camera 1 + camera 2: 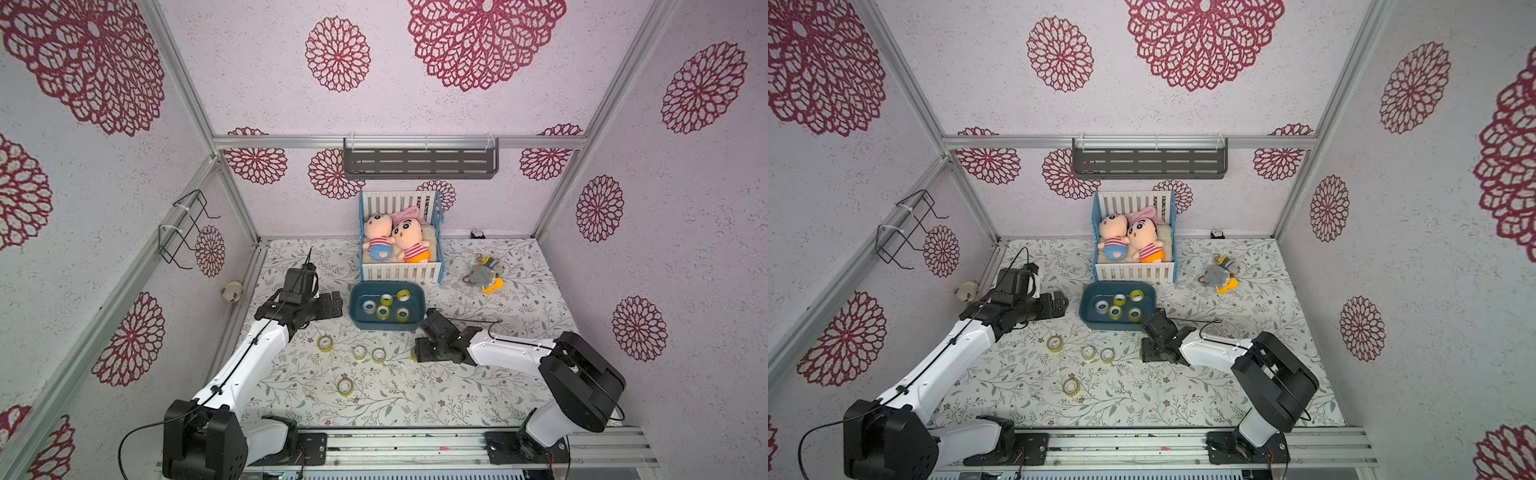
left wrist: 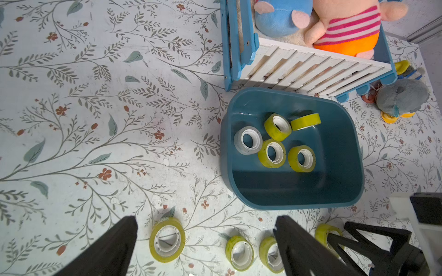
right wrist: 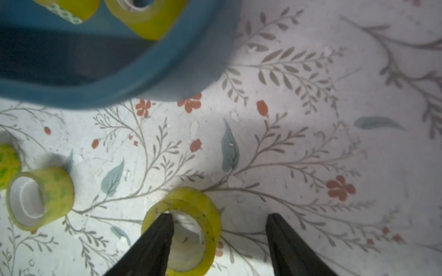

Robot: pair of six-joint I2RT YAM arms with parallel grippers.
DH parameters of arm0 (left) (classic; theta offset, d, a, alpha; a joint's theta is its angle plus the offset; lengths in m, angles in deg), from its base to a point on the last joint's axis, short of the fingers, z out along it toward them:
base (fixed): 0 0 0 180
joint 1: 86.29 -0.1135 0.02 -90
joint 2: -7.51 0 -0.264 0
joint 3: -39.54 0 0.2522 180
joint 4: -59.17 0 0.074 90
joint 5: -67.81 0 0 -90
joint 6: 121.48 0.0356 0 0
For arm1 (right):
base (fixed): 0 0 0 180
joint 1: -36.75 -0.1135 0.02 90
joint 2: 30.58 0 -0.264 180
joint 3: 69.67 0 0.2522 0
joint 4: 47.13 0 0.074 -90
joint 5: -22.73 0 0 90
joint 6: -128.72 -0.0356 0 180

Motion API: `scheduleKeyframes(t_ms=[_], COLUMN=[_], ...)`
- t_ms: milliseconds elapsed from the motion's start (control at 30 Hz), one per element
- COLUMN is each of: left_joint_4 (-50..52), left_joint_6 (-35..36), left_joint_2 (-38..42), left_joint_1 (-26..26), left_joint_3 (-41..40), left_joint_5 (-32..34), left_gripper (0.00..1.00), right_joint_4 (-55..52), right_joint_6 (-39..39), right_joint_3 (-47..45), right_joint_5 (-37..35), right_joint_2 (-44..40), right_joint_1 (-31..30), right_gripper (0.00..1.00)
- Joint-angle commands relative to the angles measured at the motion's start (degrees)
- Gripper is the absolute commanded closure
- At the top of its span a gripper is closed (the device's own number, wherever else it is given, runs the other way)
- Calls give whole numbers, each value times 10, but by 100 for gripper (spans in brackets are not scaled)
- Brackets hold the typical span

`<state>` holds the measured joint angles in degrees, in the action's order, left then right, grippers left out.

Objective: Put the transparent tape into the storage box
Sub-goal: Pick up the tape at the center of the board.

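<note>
The tape roll (image 3: 191, 198) nearest the right gripper (image 3: 220, 215) lies flat on the desk (image 3: 311, 143), just on the robot's side of the storage box (image 3: 143, 78) — one finger tip hangs over its core and the other outside its wall, spread apart and clamping nothing. Five rolls (image 2: 272, 153) sit inside the box, and four more (image 1: 359, 352) lie on the desk near its front wall. The left gripper (image 2: 207, 218) hovers beside the box — fingers wide apart, empty.
</note>
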<state>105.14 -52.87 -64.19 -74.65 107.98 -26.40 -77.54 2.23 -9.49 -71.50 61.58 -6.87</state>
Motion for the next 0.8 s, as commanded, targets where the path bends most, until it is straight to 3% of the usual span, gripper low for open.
scheduleKeyframes(t_ms=[0, 167, 367, 633, 767], left_joint_4=[-1, -1, -2, -1, -2], left_joint_6=[3, 4, 3, 3, 4], left_joint_2=[-5, -4, -5, -4, -3], left_joint_1=[0, 0, 0, -1, 0], left_joint_3=[-2, -2, -1, -2, -1], left_joint_5=[0, 2, -2, 1, 1], left_gripper=[3, 3, 3, 3, 3], right_joint_4=[-11, -63, -99, -96, -97], right_joint_6=[-5, -12, -4, 6, 13], right_joint_3=[-4, 0, -5, -3, 4], right_joint_5=[12, -44, -87, -88, -91], right_joint_2=[29, 32, 7, -20, -57], right_joint_1=[2, 2, 2, 2, 2], right_gripper=[32, 39, 63, 100, 100])
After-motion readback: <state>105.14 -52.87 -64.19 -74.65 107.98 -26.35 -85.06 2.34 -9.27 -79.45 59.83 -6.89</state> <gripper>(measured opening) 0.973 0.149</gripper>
